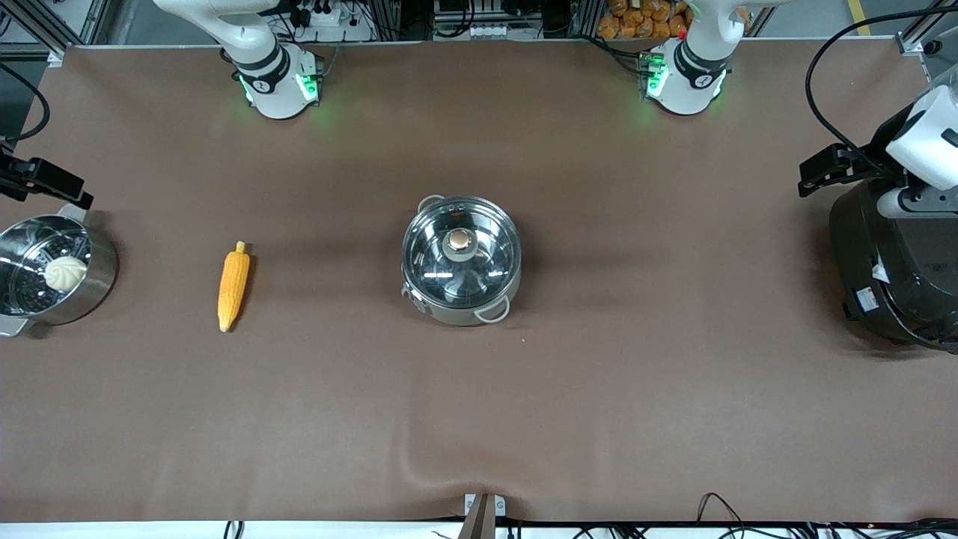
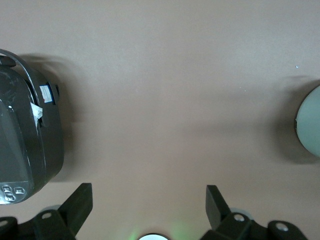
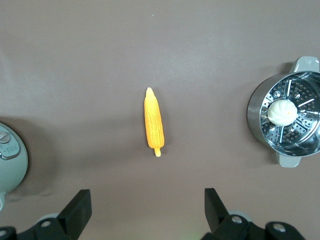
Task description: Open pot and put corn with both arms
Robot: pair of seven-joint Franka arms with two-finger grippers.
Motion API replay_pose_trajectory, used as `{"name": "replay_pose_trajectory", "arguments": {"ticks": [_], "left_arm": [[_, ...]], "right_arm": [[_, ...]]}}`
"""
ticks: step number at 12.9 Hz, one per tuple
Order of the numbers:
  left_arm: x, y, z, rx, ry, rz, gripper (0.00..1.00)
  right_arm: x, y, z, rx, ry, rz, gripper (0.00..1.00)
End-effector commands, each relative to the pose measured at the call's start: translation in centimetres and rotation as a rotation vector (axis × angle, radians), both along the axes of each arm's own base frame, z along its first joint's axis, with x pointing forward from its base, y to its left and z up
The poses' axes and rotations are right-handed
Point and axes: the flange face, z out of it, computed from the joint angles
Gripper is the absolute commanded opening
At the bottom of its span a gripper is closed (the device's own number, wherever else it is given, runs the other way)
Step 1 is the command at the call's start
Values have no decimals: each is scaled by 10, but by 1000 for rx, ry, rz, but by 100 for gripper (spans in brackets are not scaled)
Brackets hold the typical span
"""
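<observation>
The steel pot [image 1: 461, 260] stands mid-table with its glass lid and brass knob [image 1: 460, 239] on. Its edge shows in the left wrist view [image 2: 311, 122] and in the right wrist view [image 3: 10, 160]. The yellow-orange corn [image 1: 233, 285] lies on the brown mat toward the right arm's end, also seen in the right wrist view [image 3: 154, 122]. My left gripper [image 2: 149, 189] is open and empty, high over bare mat between the pot and the rice cooker. My right gripper [image 3: 147, 192] is open and empty, high over the mat beside the corn. Both grippers show in the front view.
A steel steamer pot [image 1: 97, 281] with a white bun [image 1: 66, 272] stands at the right arm's end. A big black rice cooker [image 1: 894, 262] stands at the left arm's end, with black and white gear [image 1: 920, 146] over it. The mat bulges near the front edge [image 1: 449, 457].
</observation>
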Motion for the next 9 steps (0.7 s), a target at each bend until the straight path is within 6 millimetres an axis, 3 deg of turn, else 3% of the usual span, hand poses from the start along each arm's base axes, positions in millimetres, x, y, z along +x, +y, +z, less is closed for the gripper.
{"name": "replay_pose_trajectory", "arguments": {"ticks": [1,6,7,9], "left_arm": [[-5,1,6,-6,3,17,100],[-2,-13,-1,-2,20,-15,100],[3,-28,-12,-11,39,-23,100],[17,-91,-27,-24,36,63,100]], "right_arm": [[1,-2,4,-4,-8,-6,100],[1,0,3,-2,-7,-3,100],[2,0,1,-2,-5,-4,100],[7,2,-10,-2,1,0,100]]}}
